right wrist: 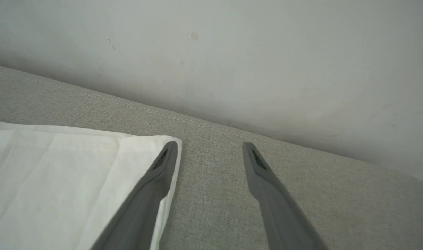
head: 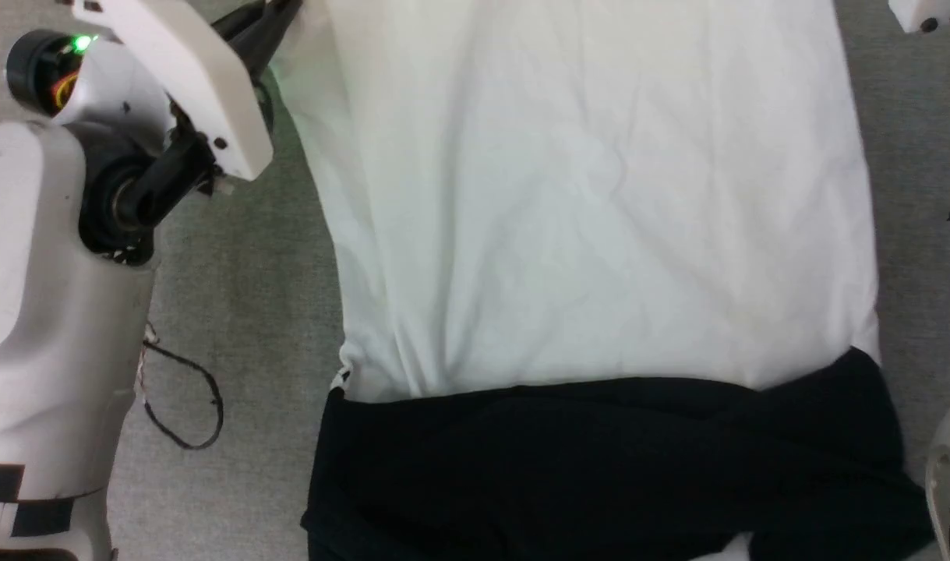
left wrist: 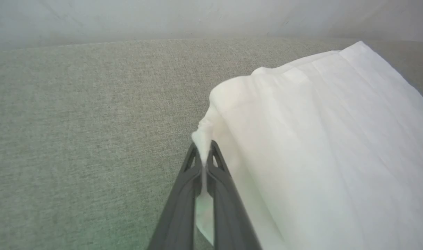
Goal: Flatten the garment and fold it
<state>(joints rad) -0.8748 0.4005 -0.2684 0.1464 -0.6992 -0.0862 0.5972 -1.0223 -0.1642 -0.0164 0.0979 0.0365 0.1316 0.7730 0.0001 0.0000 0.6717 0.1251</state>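
Observation:
The garment point(head: 591, 202) lies spread on the grey fabric surface, its white body stretching away from me and its black part point(head: 599, 460) nearest me. In the left wrist view my left gripper point(left wrist: 205, 152) is shut on a pinched corner of the white garment point(left wrist: 319, 146), which is pulled up into a small peak. In the head view the left gripper's dark fingers point(head: 260, 31) reach the garment's far left edge. My right gripper point(right wrist: 209, 149) is open, one finger over the garment's hemmed corner point(right wrist: 93, 159), the other over bare fabric. The cartoon print is hidden.
The grey fabric surface point(head: 241, 304) runs along both sides of the garment. A pale wall point(right wrist: 232, 52) rises just behind the surface's seam. A thin black cable loop point(head: 186, 397) lies on the surface beside my left arm point(head: 46, 312).

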